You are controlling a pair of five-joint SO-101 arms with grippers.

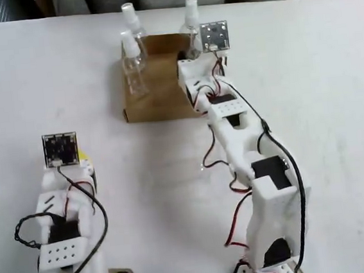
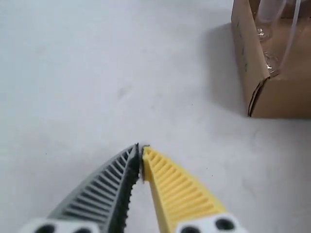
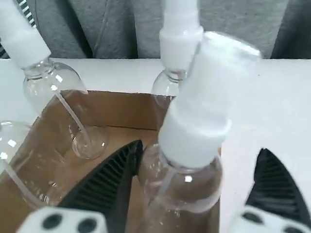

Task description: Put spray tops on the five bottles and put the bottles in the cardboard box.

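The cardboard box [image 1: 158, 87] stands at the back middle of the table, with clear bottles carrying white spray tops upright in it. In the right wrist view, one capped bottle [image 3: 192, 160] stands at the box's right corner between my right gripper's [image 3: 200, 149] black fingers, which are open; one finger touches it and the other stands clear. Behind it are another capped bottle [image 3: 48, 82] and a further one [image 3: 177, 53]. My right gripper [image 1: 191, 61] sits at the box's right side. My left gripper [image 2: 141, 148] is shut with nothing in it, low over the table at the near left [image 1: 85, 165].
The box's near corner [image 2: 252, 92] lies ahead and to the right of the left gripper. Bare white table [image 1: 304, 66] surrounds the box. Red and black cables [image 1: 212, 153] hang along the right arm. A grey-clothed person sits behind the table's far edge.
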